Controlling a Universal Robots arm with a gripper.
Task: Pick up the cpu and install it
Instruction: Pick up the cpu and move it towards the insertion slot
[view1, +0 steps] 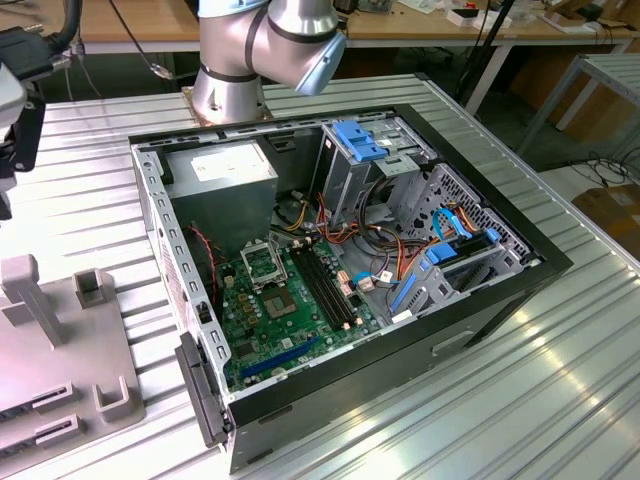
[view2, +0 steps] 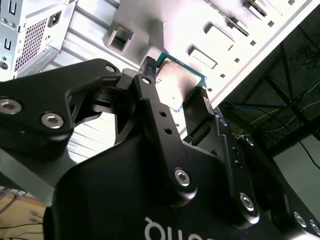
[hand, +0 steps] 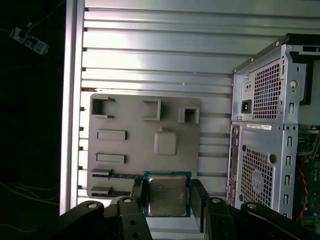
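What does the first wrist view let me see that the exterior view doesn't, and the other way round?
First wrist view: the gripper closed on the cpu, with the grey parts tray beyond it. Exterior view: the inside of the open computer case, with its green motherboard and grey power supply, plus the arm's base. Both: the tray, the case and the ribbed metal table.

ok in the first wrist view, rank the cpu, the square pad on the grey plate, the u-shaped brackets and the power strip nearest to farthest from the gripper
1. cpu: clamped between the fingers of the gripper.
2. square pad: middle of the grey plate.
3. u-shaped brackets: along the plate's far edge.
4. power strip: off the table, on the dark floor.
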